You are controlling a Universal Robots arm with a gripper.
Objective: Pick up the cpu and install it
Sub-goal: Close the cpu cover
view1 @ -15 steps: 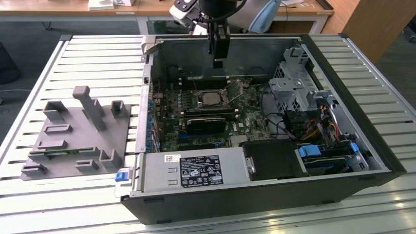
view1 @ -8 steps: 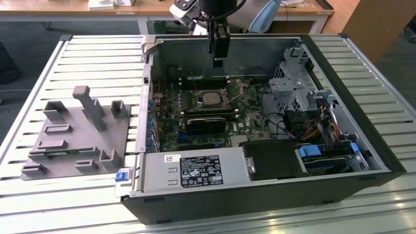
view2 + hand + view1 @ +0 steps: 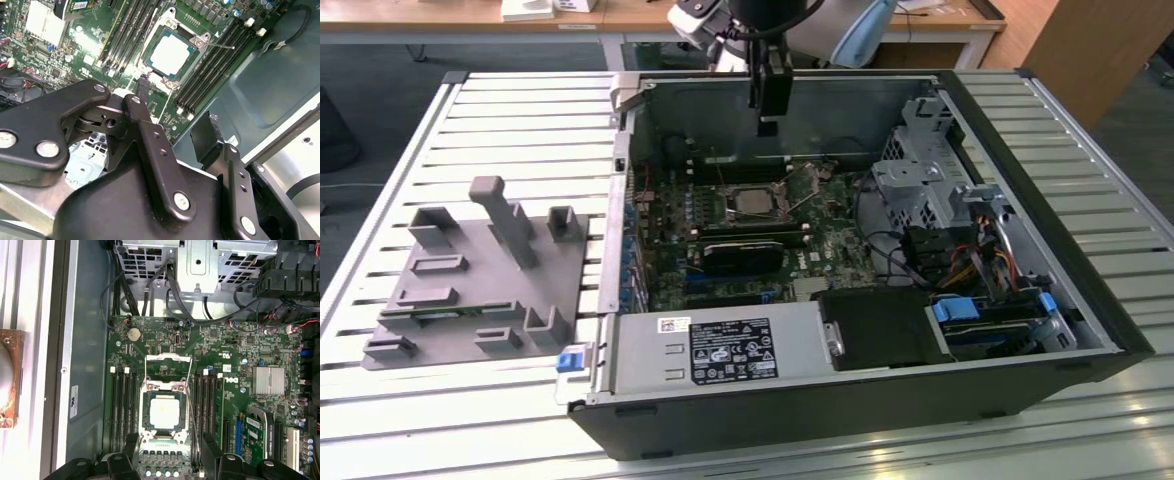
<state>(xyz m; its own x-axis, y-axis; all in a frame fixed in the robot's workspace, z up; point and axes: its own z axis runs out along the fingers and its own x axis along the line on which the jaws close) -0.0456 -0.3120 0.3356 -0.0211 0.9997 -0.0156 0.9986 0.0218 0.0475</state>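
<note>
The cpu (image 3: 750, 198) lies flat in the square metal-framed socket (image 3: 750, 183) on the motherboard inside the open computer case. Both wrist views show its silvery top, cpu (image 3: 170, 54) and cpu (image 3: 164, 410), framed by the socket. The socket's hinged metal cover (image 3: 168, 364) stands flipped open beside it. My gripper (image 3: 770, 118) hangs well above the board, over the far part of the case, apart from the chip. Its black fingers (image 3: 131, 444) stand wide apart in both wrist views with nothing between them; the gripper (image 3: 172, 107) is open.
A grey tray (image 3: 480, 290) with upright fixtures sits on the slatted table at the exterior view's left. Inside the case are RAM slots (image 3: 122, 410), a silver power supply (image 3: 720, 350), a metal drive cage (image 3: 921, 180) and cables (image 3: 974, 265).
</note>
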